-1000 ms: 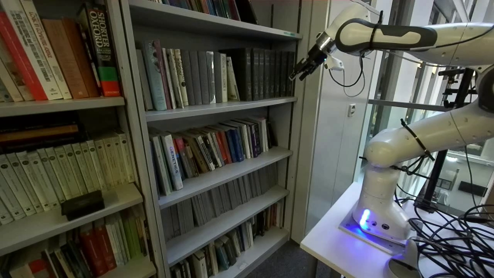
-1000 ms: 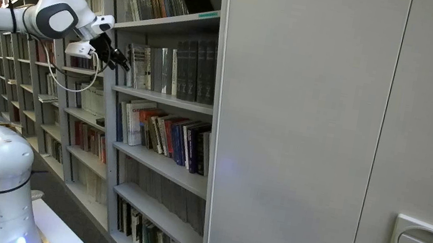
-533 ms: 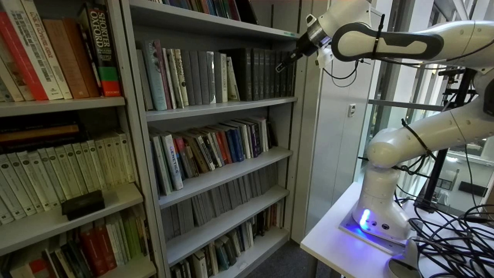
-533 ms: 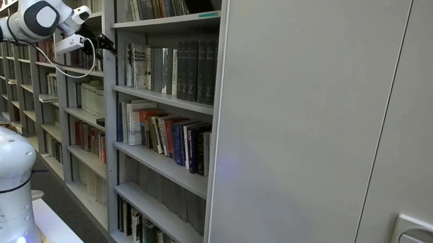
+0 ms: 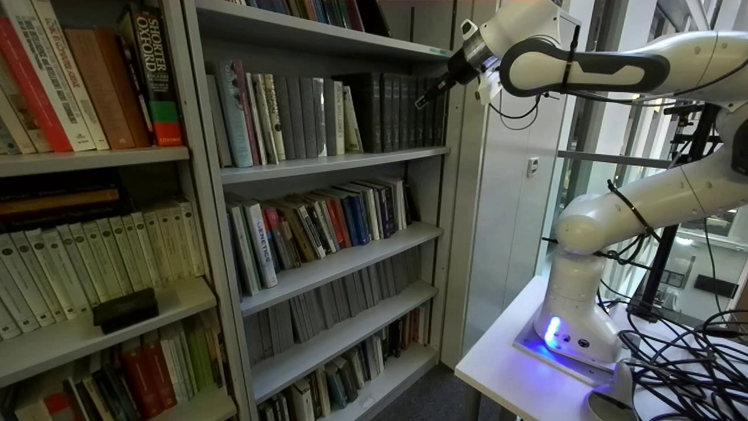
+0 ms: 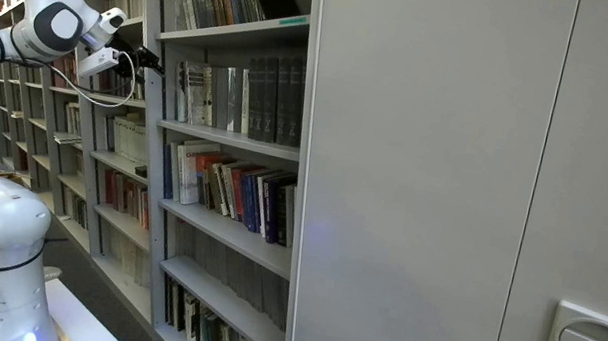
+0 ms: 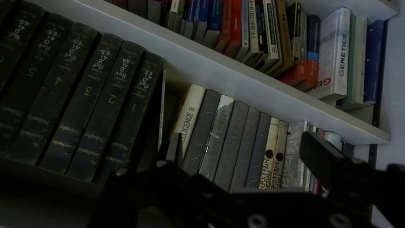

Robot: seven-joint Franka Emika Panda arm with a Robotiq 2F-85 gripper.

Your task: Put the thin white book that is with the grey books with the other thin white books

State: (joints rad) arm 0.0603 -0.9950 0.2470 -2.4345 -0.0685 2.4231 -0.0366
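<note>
My gripper [image 7: 243, 145] is open and empty in the wrist view, which stands upside down. Its fingers frame the row in front of the books. In the exterior views the gripper [image 5: 429, 96] [image 6: 158, 66] is raised before the upper shelf. The thin white book [image 7: 193, 107] appears to be the pale one marked INTELLIGENCE 8, upright at the end of the grey books [image 7: 240, 123]; it also shows in an exterior view [image 5: 338, 117]. The other thin white books [image 5: 257, 120] stand beyond the grey ones, near two cream spines with black dots [image 7: 270, 148].
Dark encyclopedia volumes [image 7: 88, 104] [image 5: 403, 111] stand beside the row. Another thin pale book [image 5: 352, 120] leans next to them. The shelf board [image 5: 350, 159] and the shelf above [image 5: 327, 29] bound the space. A grey cabinet panel [image 6: 413, 182] adjoins the shelves.
Over the second, the gripper has moved left in both exterior views and the wrist has turned. In the last half second it has hardly moved. The books have not moved.
</note>
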